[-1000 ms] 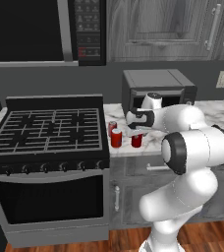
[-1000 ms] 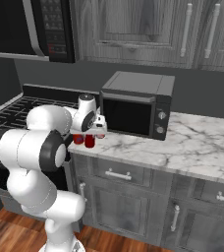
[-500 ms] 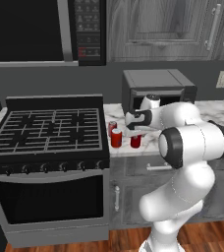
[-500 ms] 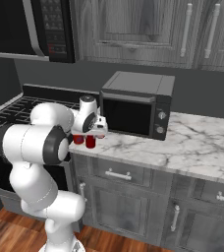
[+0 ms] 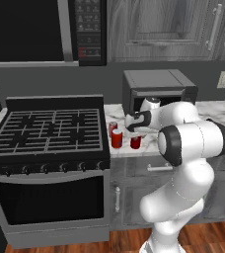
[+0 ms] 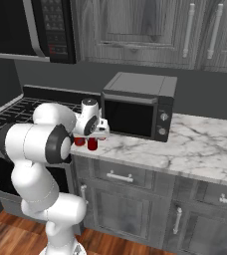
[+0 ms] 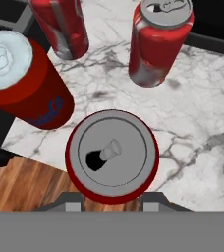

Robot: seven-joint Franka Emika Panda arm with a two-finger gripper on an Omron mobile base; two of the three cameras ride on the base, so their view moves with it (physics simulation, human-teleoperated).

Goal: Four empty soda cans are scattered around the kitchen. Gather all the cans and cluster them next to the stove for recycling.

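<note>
My end effector (image 7: pixel 111 199) is pinching the fourth soda can (image 7: pixel 112 156) from above, just over the bench (image 7: pixel 197 128). Three cans (image 7: pixel 160 39) already stand beside the stove (image 5: pixel 50 131), so I judge it belongs there.

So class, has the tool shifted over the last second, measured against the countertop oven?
No. The tool sits where it did beside the countertop oven, shut on a can.

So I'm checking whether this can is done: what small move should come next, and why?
Probably open the gripper and lift straight up. The held can stands upright on the counter with three other cans around it, close beside the stove. A sideways pull might knock its neighbours over.
</note>
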